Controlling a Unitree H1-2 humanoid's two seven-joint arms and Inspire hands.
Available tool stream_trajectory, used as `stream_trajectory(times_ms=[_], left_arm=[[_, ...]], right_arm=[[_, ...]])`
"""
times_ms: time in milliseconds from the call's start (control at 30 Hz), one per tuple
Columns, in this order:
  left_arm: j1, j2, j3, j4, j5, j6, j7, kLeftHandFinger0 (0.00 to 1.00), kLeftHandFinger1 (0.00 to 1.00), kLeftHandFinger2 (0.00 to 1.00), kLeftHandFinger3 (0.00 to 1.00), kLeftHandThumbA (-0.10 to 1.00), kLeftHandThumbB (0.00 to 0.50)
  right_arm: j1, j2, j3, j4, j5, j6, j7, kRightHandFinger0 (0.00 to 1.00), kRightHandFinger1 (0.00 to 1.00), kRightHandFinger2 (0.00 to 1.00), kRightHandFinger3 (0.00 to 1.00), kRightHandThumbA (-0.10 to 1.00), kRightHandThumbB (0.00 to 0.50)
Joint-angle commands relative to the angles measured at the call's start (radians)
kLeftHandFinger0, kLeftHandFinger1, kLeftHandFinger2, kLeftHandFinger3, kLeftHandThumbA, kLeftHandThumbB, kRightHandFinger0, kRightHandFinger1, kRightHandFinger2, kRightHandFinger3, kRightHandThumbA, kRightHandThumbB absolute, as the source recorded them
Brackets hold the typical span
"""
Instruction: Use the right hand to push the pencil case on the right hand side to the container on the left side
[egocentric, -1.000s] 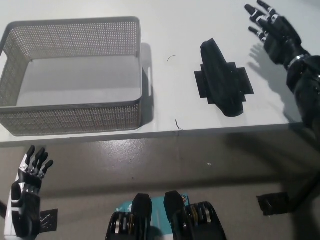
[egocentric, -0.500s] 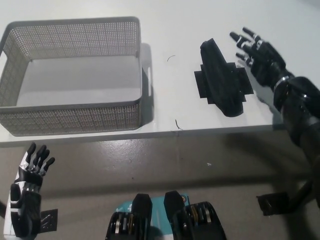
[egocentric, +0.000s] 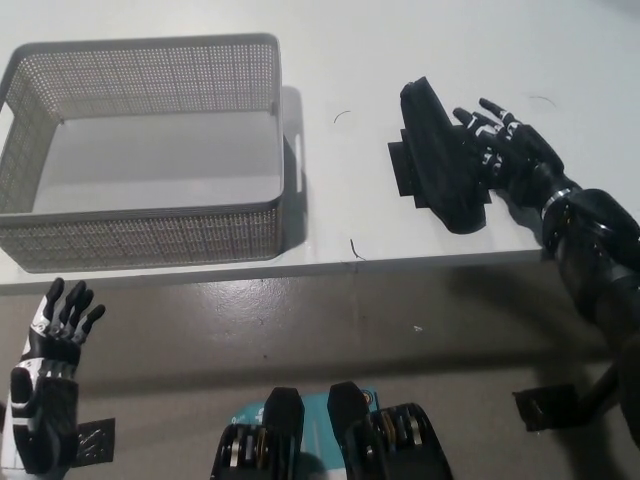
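Note:
A black pencil case (egocentric: 440, 160) lies on the white table (egocentric: 380, 60), on a patch of black tape, right of centre. My black right hand (egocentric: 505, 150) is open, its fingers spread and laid against the case's right side. A grey mesh container (egocentric: 140, 150) stands on the left of the table, with nothing visible inside it. My white left hand (egocentric: 50, 385) rests open below the table's front edge at the lower left.
The table's front edge (egocentric: 300, 268) runs across the middle of the picture, with grey floor below it. A gap of bare tabletop lies between the container's right wall and the pencil case. A small black tape square (egocentric: 545, 408) sits on the floor at lower right.
My right hand has swung down and left from the far right corner of the table until its fingers touch the pencil case. The case has not shifted. The left hand rose slightly.

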Motion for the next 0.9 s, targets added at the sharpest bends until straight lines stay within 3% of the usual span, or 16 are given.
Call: stream_trajectory(times_ms=[0, 67, 267, 400, 667, 767, 867], left_arm=[[-0.003, 0.0, 0.005, -0.038, -0.028, -0.035, -0.018, 1.0, 1.0, 1.0, 1.0, 1.0, 0.388], [-0.002, 0.001, 0.006, -0.042, -0.027, -0.035, -0.018, 1.0, 1.0, 1.0, 1.0, 1.0, 0.391], [-0.004, 0.005, 0.01, -0.053, -0.02, -0.035, -0.013, 1.0, 1.0, 1.0, 1.0, 1.0, 0.39], [-0.009, 0.002, 0.01, -0.05, -0.014, -0.035, -0.013, 1.0, 1.0, 1.0, 1.0, 1.0, 0.389], [-0.002, 0.011, 0.011, -0.062, -0.019, -0.035, -0.009, 1.0, 1.0, 1.0, 1.0, 1.0, 0.394], [-0.005, 0.012, 0.013, -0.059, -0.027, -0.035, -0.017, 1.0, 1.0, 1.0, 1.0, 1.0, 0.392], [-0.011, 0.003, 0.021, -0.061, -0.016, -0.035, -0.017, 1.0, 1.0, 1.0, 1.0, 1.0, 0.384]], right_arm=[[-0.028, 0.009, -0.013, -0.005, 0.0, -0.023, -0.006, 1.0, 1.0, 1.0, 1.0, 1.0, 0.376], [-0.019, 0.02, -0.015, -0.002, 0.0, -0.018, -0.009, 1.0, 1.0, 1.0, 1.0, 1.0, 0.351], [-0.015, 0.059, -0.01, 0.003, -0.011, -0.036, -0.024, 1.0, 1.0, 1.0, 1.0, 1.0, 0.393], [-0.013, 0.079, -0.015, 0.004, -0.006, -0.033, -0.022, 1.0, 1.0, 1.0, 1.0, 1.0, 0.376], [-0.009, 0.133, -0.026, 0.008, 0.001, -0.021, -0.037, 1.0, 1.0, 1.0, 1.0, 1.0, 0.389], [-0.012, 0.151, -0.038, 0.008, 0.011, -0.007, -0.032, 1.0, 1.0, 1.0, 1.0, 1.0, 0.421], [-0.014, 0.173, -0.039, 0.008, 0.007, -0.011, -0.034, 1.0, 1.0, 1.0, 1.0, 1.0, 0.407]])
